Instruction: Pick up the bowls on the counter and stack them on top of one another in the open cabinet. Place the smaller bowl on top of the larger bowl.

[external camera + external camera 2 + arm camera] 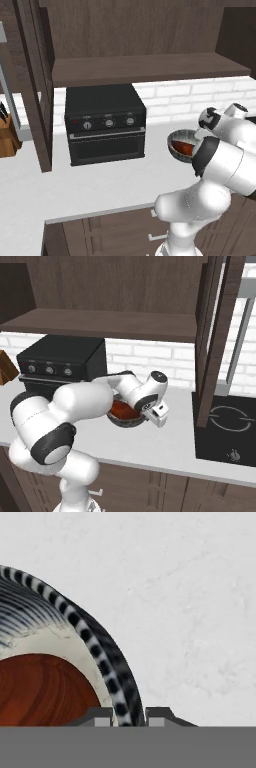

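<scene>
Far left in the left base view, a wooden knife block [8, 134] is seen on the counter [60, 192], beside the tall dark door [36, 85] of the open cabinet. The cabinet's wide shelf board [145, 67] is seen running across above a black countertop oven [105, 123], which stands against the white brick wall [200, 97].

Right of the oven, the grey speckled bowl [184, 136] is seen on the counter, partly covered by the white arm [225, 160]. The reddish-brown bowl [182, 147] is seen lying inside it, so the two are already nested on the counter and not in the cabinet.

In the right base view the same order is noted: oven [60, 363] at left, then the arm [75, 406] bent over the grey bowl [127, 421] with the reddish-brown bowl [122, 408] inside it, then the cabinet door edge [212, 341], and a black cooktop [227, 428] set into the counter [165, 448] at far right.

In the hand view the gripper [129, 717] is seen directly over the grey bowl's [107, 657] black-and-white rim. One fingertip [102, 718] is placed inside the rim and the other outside, nearly pressed together, so the rim is pinched between them. The reddish-brown bowl [42, 689] is seen in the pale inside of the grey one, lower left, with bare counter [185, 612] to the right.
</scene>
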### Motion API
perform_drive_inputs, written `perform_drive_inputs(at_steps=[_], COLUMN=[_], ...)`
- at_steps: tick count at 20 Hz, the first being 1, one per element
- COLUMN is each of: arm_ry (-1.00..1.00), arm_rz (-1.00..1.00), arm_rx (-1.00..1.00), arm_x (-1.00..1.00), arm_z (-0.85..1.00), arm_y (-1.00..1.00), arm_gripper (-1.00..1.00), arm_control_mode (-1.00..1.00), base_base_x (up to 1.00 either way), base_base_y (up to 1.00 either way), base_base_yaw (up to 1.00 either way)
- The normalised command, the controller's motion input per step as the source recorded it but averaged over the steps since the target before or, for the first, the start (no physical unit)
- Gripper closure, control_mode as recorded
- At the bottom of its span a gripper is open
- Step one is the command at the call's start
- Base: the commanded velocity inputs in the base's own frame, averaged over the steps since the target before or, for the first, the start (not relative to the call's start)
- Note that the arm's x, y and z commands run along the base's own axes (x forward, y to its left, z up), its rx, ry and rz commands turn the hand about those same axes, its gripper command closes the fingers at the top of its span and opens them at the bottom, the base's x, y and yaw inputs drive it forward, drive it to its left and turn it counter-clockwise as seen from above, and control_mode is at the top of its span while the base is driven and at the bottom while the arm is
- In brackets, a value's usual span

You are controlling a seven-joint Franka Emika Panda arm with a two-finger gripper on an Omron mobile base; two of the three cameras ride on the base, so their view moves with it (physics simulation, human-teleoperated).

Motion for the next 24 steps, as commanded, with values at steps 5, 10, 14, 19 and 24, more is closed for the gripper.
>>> perform_drive_inputs(at_steps=[5,10,14,19,24], arm_ry=[0.0,-0.05,-0.02,-0.07,-0.22], arm_rz=[-0.26,-0.34,-0.35,-0.25,-0.09], arm_rx=[0.0,0.0,0.01,0.05,0.02], arm_x=[-0.48,-0.55,-0.58,-0.57,-0.47], arm_z=[0.74,0.77,0.84,0.98,1.0], arm_y=[0.35,0.44,0.36,0.3,0.11], arm_gripper=[1.0,1.0,1.0,1.0,1.0], arm_control_mode=[-1.0,-1.0,-1.0,-1.0,-1.0], base_base_x=[0.0,0.0,0.0,0.0,0.0], base_base_y=[0.0,0.0,0.0,0.0,0.0], base_base_yaw=[0.0,0.0,0.0,0.0,0.0])
